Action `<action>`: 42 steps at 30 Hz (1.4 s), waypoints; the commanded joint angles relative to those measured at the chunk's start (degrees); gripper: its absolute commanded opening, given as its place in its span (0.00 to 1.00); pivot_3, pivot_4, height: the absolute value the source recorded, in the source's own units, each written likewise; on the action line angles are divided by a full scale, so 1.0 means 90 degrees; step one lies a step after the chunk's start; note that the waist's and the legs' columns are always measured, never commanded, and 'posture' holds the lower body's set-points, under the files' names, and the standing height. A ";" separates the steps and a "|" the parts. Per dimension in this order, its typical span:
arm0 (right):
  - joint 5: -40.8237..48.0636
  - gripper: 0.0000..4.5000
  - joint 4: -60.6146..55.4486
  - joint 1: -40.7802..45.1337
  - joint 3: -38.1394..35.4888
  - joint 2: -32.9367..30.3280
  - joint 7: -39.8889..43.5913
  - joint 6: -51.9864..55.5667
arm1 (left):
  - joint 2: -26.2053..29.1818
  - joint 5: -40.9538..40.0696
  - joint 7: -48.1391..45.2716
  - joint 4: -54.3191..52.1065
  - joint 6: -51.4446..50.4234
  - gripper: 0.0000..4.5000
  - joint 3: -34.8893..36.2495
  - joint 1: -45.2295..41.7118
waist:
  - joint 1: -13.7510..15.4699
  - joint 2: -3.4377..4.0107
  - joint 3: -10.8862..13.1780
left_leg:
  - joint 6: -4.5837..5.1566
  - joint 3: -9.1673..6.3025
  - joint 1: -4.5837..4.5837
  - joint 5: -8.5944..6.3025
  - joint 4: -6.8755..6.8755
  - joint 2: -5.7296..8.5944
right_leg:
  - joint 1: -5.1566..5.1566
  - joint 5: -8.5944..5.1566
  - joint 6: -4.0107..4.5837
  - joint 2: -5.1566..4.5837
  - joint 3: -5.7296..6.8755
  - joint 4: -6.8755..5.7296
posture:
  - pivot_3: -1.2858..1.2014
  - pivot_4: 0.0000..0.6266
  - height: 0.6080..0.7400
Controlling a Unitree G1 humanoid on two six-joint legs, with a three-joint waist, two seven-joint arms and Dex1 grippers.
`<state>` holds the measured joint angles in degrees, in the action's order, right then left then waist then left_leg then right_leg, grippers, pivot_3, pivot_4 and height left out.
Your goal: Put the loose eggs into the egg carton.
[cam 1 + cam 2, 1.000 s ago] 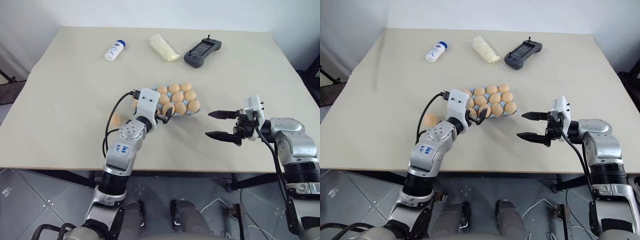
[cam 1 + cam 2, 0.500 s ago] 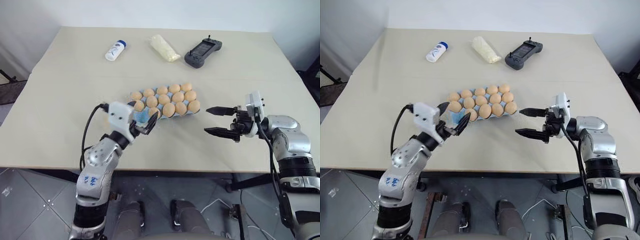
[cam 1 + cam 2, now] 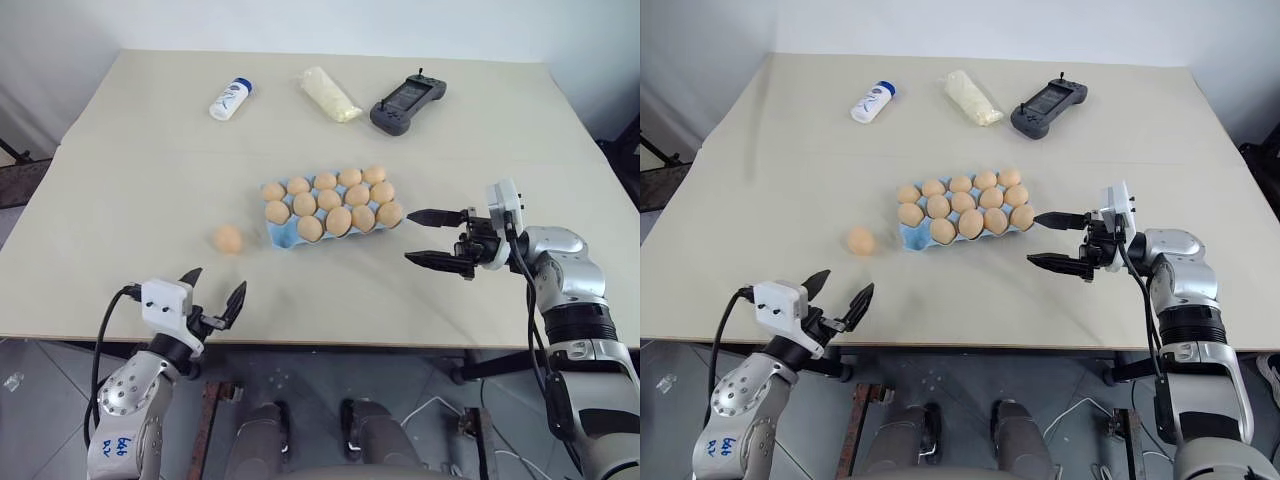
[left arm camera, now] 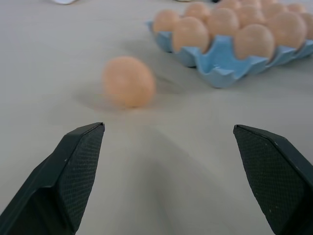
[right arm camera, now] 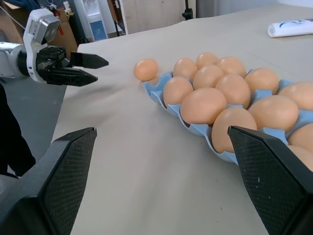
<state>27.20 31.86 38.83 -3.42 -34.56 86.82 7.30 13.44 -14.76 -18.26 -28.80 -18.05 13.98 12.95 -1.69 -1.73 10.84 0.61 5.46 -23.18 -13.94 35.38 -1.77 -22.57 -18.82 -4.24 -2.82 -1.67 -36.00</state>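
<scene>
step: one loose egg (image 3: pixel 228 238) left on the bench (image 3: pixel 130 150), just beside the egg carton (image 3: pixel 283 236) on its left side; pick it next, likely with the left tool (image 3: pixel 213 298)
left tool: fingers apart, empty, low at the near bench edge, egg ahead of it and offset toward its left finger in the wrist view
right tool: (image 3: pixel 432 238) fingers apart, empty, hovering just right of the carton's right end, pointing at it
carton: light blue, nearly full of tan eggs; one empty cup at the near-left corner (image 3: pixel 285 233), closest to the loose egg
how to do it: centre the open fingers on the egg before closing; egg is round and smooth so it probably rolls if nudged from one side; close gently, shell could crack; lift clear of the carton rim, lower into the empty corner cup without bumping the neighbouring eggs
risk: egg rolling off toward the bench's left; carton sliding if pushed, right tool could steady it
surface: flat pale beige board, matte, bare around the egg
far side: white bottle (image 3: pixel 229 100), pale yellow packet (image 3: pixel 328 96), dark grey controller (image 3: pixel 406 101), all well apart from the carton
room: white wall behind, grey tiled floor (image 3: pixel 60 390) below
</scene>
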 commanded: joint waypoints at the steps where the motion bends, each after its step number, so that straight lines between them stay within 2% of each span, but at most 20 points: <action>1: 0.0056 1.00 0.0019 0.0142 -0.0099 -0.0005 0.0324 -0.0143 | 0.0005 -0.0134 0.0106 -0.0158 0.0175 1.00 0.0215 0.0006 | -0.0007 0.0000 0.0000 | -0.0001 0.0001 -0.0001 0.0000 -0.0002 0.0001 | 0.0000 0.0000 0.0000 0.0000 0.0000 0.0005 | 0.52 0.24 1.00; 5: -0.0027 1.00 0.0104 0.0197 -0.0042 -0.0016 0.0312 -0.0176 | 0.0052 -0.0214 0.0237 -0.0115 0.0052 1.00 0.0310 -0.0253 | -0.0008 0.0000 0.0000 | -0.0002 0.0001 -0.0001 -0.0003 -0.0010 0.0001 | 0.0000 0.0000 -0.0001 0.0001 0.0000 0.0009 | 0.52 0.24 1.00; 10: -0.0105 1.00 0.0173 0.0239 -0.0012 -0.0021 0.0261 -0.0187 | 0.0188 -0.0308 0.0510 -0.0003 -0.0323 1.00 0.0392 -0.1074 | 0.0000 0.0000 0.0000 | -0.0001 0.0002 0.0000 0.0000 -0.0009 0.0001 | 0.0000 0.0001 -0.0002 0.0002 0.0002 0.0003 | 0.52 0.24 1.00; 15: -0.0165 1.00 0.0161 0.0237 0.0025 0.0012 0.0215 -0.0173 | 0.0385 -0.0304 0.0543 0.0822 -0.0803 1.00 0.0282 -0.1997 | 0.0007 0.0001 -0.0001 | 0.0015 0.0003 0.0002 0.0014 -0.0001 0.0001 | 0.0003 0.0003 -0.0005 0.0008 0.0005 -0.0007 | 0.52 0.24 1.00; 23: -0.0179 1.00 -0.0039 0.0156 -0.0007 0.0029 0.0090 -0.0063 | 0.0537 0.0069 0.0441 0.2550 -0.0699 1.00 -0.0133 -0.3018 | 0.0007 0.0001 -0.0001 | 0.0025 0.0009 0.0001 0.0019 0.0012 -0.0002 | 0.0000 0.0005 -0.0009 0.0016 0.0003 -0.0015 | 0.52 0.24 1.00; 28: -0.0151 1.00 -0.0171 0.0093 -0.0051 0.0006 0.0013 0.0023 | 0.0567 0.0136 0.0291 0.3169 -0.0595 1.00 -0.0323 -0.3432 | 0.0008 0.0001 -0.0001 | 0.0022 0.0009 0.0001 0.0017 0.0025 -0.0003 | 0.0000 0.0006 -0.0011 0.0016 0.0002 -0.0028 | 0.52 0.24 1.00; 30: -0.0152 1.00 -0.0219 0.0073 -0.0059 0.0005 -0.0008 0.0051 | 0.0617 0.0190 0.0185 0.3305 -0.0492 0.91 -0.0407 -0.3507 | 0.0007 0.0001 -0.0001 | 0.0014 0.0008 0.0001 0.0013 0.0029 -0.0003 | -0.0001 0.0006 -0.0011 0.0016 0.0002 -0.0036 | 0.52 0.24 1.00; 32: -0.0147 1.00 -0.0275 0.0054 -0.0070 0.0002 -0.0038 0.0085 | 0.0599 -0.0129 -0.0121 0.3324 -0.0486 0.81 -0.0285 -0.3530 | -0.0003 0.0001 -0.0001 | 0.0006 0.0009 0.0001 0.0009 0.0032 -0.0003 | -0.0002 0.0006 -0.0011 0.0016 0.0001 -0.0041 | 0.52 0.24 1.00; 37: -0.0153 1.00 -0.0328 0.0045 -0.0087 -0.0022 -0.0099 0.0123 | 0.0778 -0.0186 -0.0172 0.2991 -0.0575 0.47 -0.0184 -0.3594 | -0.0003 0.0001 0.0000 | 0.0003 0.0008 0.0001 0.0009 0.0035 -0.0004 | -0.0006 0.0006 -0.0010 0.0016 0.0000 -0.0051 | 0.52 0.24 1.00; 39: -0.0166 1.00 -0.0321 0.0055 -0.0088 -0.0027 -0.0116 0.0125 | 0.0884 -0.0215 -0.0242 0.2808 -0.0637 0.43 -0.0198 -0.3665 | 0.0001 0.0001 -0.0001 | 0.0002 0.0008 0.0000 0.0009 0.0039 -0.0004 | -0.0006 0.0006 -0.0010 0.0016 0.0001 -0.0054 | 0.52 0.24 1.00; 42: -0.0161 1.00 -0.0331 0.0068 -0.0095 -0.0022 -0.0139 0.0142 | 0.1142 -0.0227 -0.0513 0.2574 -0.0631 0.42 -0.0329 -0.3937 | 0.0002 0.0001 0.0000 | -0.0001 0.0008 0.0000 0.0007 0.0048 -0.0004 | -0.0005 0.0006 -0.0010 0.0015 0.0000 -0.0059 | 0.52 0.24 1.00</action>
<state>25.14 30.78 39.31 -2.73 -33.76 85.45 8.77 22.55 -15.72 -21.15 -1.74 -24.47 11.18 -20.52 -1.67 -1.72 10.83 0.56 5.53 -23.18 -13.90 35.82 -1.80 -22.61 -18.77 -4.33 -2.69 -1.67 -36.53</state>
